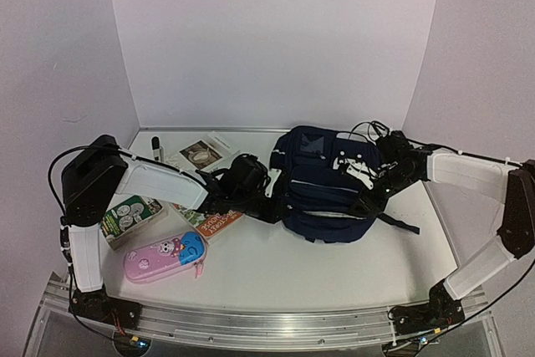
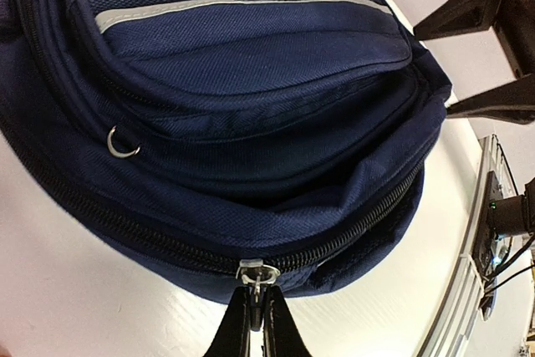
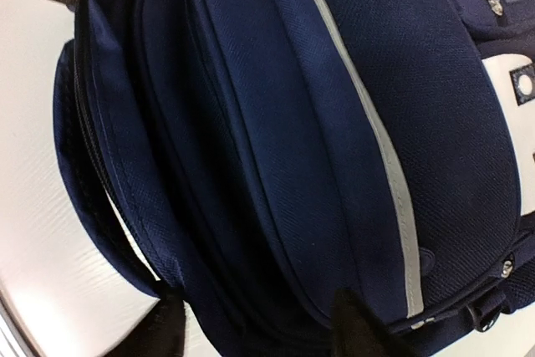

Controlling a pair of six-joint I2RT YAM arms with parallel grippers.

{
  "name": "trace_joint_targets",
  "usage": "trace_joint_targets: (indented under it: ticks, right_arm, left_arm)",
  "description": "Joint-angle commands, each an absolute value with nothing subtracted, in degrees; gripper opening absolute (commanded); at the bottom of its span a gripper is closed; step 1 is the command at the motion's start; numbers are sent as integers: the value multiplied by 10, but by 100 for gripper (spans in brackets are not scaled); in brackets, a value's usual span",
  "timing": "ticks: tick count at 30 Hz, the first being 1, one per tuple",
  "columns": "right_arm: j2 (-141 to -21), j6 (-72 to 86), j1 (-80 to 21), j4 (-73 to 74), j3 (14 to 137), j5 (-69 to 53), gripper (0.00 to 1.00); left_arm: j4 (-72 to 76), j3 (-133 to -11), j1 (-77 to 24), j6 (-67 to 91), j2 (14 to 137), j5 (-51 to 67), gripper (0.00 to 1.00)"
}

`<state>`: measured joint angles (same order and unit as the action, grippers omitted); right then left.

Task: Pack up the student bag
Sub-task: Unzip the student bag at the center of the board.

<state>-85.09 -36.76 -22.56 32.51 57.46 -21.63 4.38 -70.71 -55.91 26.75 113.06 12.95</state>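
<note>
The navy student bag (image 1: 322, 177) lies on its back on the right half of the white table, grey stripes showing. My left gripper (image 2: 257, 311) is shut on the silver zipper pull (image 2: 257, 273) of the bag's (image 2: 251, 81) main zip, at its left edge in the top view (image 1: 274, 196). My right gripper (image 3: 257, 328) stands wide at the bag's (image 3: 292, 123) right side (image 1: 368, 202). Its two black fingertips (image 3: 163, 332) sit against the fabric folds, and I cannot tell whether they press on them.
A pink-and-blue pencil case (image 1: 163, 255), an orange book (image 1: 213, 219) and a green box (image 1: 129, 216) lie left of the bag under the left arm. A small card (image 1: 199, 154) and a marker (image 1: 156, 148) lie at the back left. A metal rail (image 1: 267, 323) runs along the front.
</note>
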Motion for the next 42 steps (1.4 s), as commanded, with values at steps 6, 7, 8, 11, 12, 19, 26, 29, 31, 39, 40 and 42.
trace_joint_targets:
  ticks: [6, 7, 8, 11, 12, 19, 26, 29, 31, 39, 40, 42]
  right_arm:
    - [-876, -275, -348, 344, 673, -252, 68]
    - [-889, -272, -355, 339, 677, -250, 68]
    - [-903, -269, -357, 332, 680, -251, 68]
    - [-938, -263, -364, 308, 682, -246, 67]
    - [-948, -260, -365, 298, 683, -242, 67]
    - [-987, -250, -368, 262, 677, -196, 57]
    - [-916, -275, -367, 264, 626, -141, 0]
    - [-870, -292, -365, 280, 605, -130, 0]
    - [-847, -301, -362, 298, 598, -125, 0]
    - [-784, -332, -337, 344, 564, -122, 0]
    - [-778, -335, -332, 349, 562, -124, 0]
    - [-768, -340, -324, 365, 561, -130, 0]
  left_arm:
    - [72, -748, -563, 262, 1144, 183, 0]
    - [74, -746, -563, 263, 1141, 185, 0]
    - [75, -743, -563, 264, 1139, 187, 0]
    - [83, -730, -563, 269, 1128, 190, 0]
    - [87, -726, -563, 271, 1126, 192, 0]
    - [98, -712, -564, 276, 1117, 198, 0]
    - [34, -720, -562, 262, 1107, 109, 0]
    - [-17, -729, -549, 258, 1108, 65, 0]
    - [-37, -728, -534, 261, 1109, 56, 0]
    - [-75, -747, -505, 256, 1122, 24, 0]
    - [-77, -751, -501, 255, 1126, 21, 0]
    - [-80, -758, -495, 256, 1135, 10, 0]
